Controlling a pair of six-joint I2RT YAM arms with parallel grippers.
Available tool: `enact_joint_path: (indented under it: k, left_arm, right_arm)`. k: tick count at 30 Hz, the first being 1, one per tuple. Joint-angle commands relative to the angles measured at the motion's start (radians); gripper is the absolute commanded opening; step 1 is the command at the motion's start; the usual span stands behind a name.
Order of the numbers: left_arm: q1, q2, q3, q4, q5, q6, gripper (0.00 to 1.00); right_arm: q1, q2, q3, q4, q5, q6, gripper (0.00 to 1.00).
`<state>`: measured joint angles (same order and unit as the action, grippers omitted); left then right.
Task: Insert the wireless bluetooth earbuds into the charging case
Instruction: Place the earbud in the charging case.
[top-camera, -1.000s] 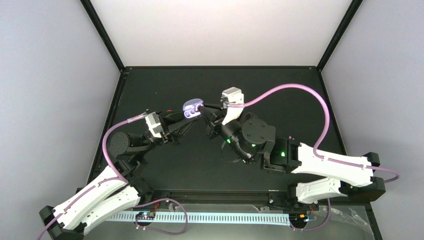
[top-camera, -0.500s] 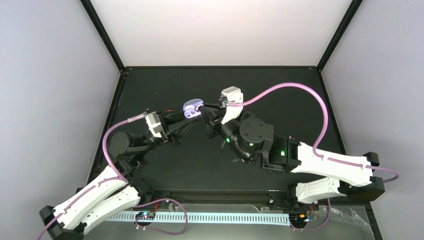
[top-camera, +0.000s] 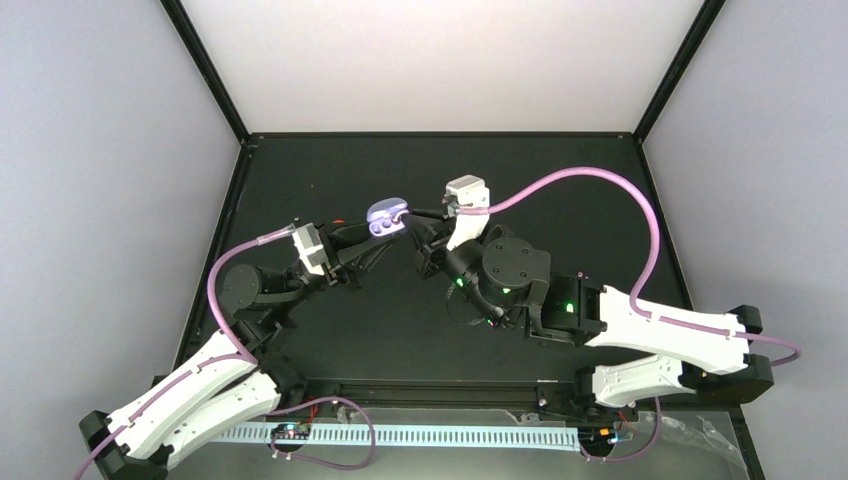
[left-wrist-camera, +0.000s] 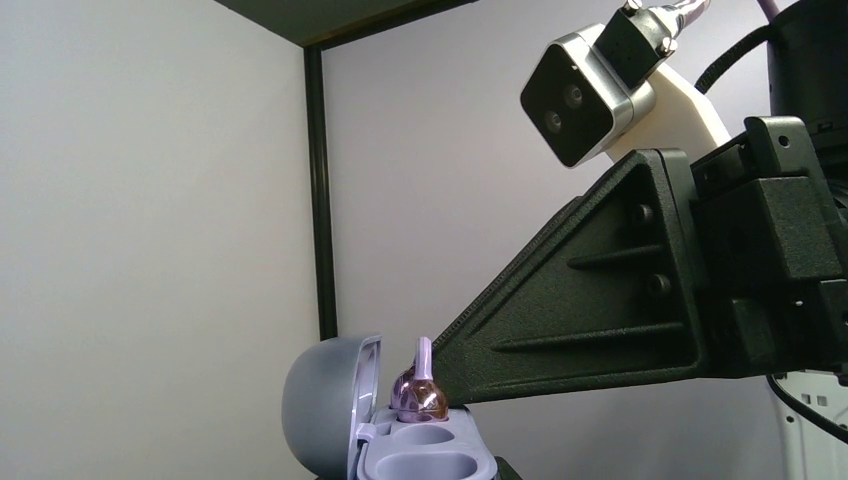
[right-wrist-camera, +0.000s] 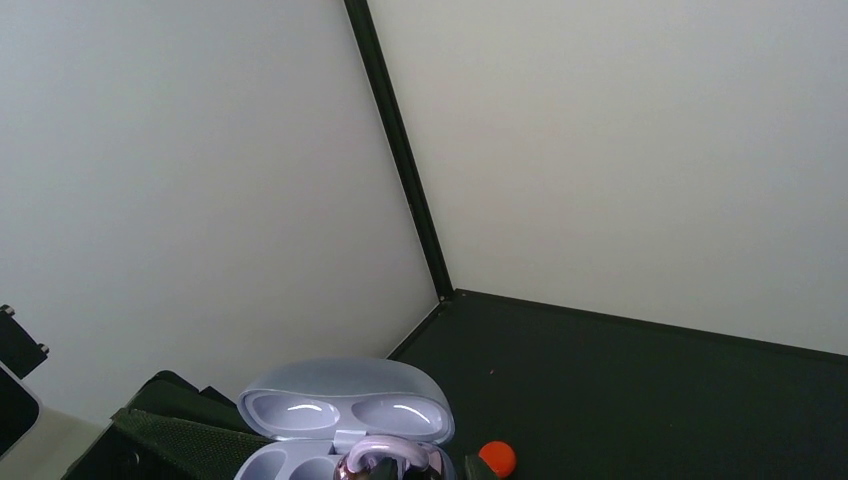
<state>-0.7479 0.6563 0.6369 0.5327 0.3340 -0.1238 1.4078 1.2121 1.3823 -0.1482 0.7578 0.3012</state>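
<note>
My left gripper (top-camera: 372, 229) is shut on the lavender charging case (top-camera: 385, 217) and holds it above the table, lid open. In the left wrist view the lid (left-wrist-camera: 318, 405) stands up at the left, and a shiny purple earbud (left-wrist-camera: 418, 393) sits with its lower end in the far socket. The near socket (left-wrist-camera: 432, 465) is empty. My right gripper (top-camera: 407, 214) reaches in from the right, shut on that earbud's hook; its black finger (left-wrist-camera: 600, 290) fills the left wrist view. The right wrist view shows the lid's inside (right-wrist-camera: 345, 412) and the earbud (right-wrist-camera: 392, 461) at the bottom edge.
A small red-orange thing (right-wrist-camera: 497, 458) shows just right of the case in the right wrist view; whether it lies on the table I cannot tell. The black table (top-camera: 560, 215) runs to white walls, with a dark corner post (right-wrist-camera: 400, 150) behind the case.
The right arm has shifted very slightly. The case and the purple earbud stay where they were, and both grips are unchanged.
</note>
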Motion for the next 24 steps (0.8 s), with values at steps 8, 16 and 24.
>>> enact_joint_path:
  k: [8,16,24]
  left_arm:
    - [-0.005,-0.010,0.004,0.058,-0.018,-0.005,0.02]
    - [-0.005,-0.027,0.001,0.034,-0.017,-0.009,0.02]
    - [-0.005,-0.047,0.003,0.004,0.098,-0.065,0.02]
  right_arm:
    - [-0.001,-0.036,-0.016,-0.011,0.021,0.000,0.20]
    - [-0.001,-0.124,-0.002,-0.051,-0.046,-0.066,0.42]
    - [-0.019,-0.138,0.160,-0.403,-0.194,-0.126,0.60]
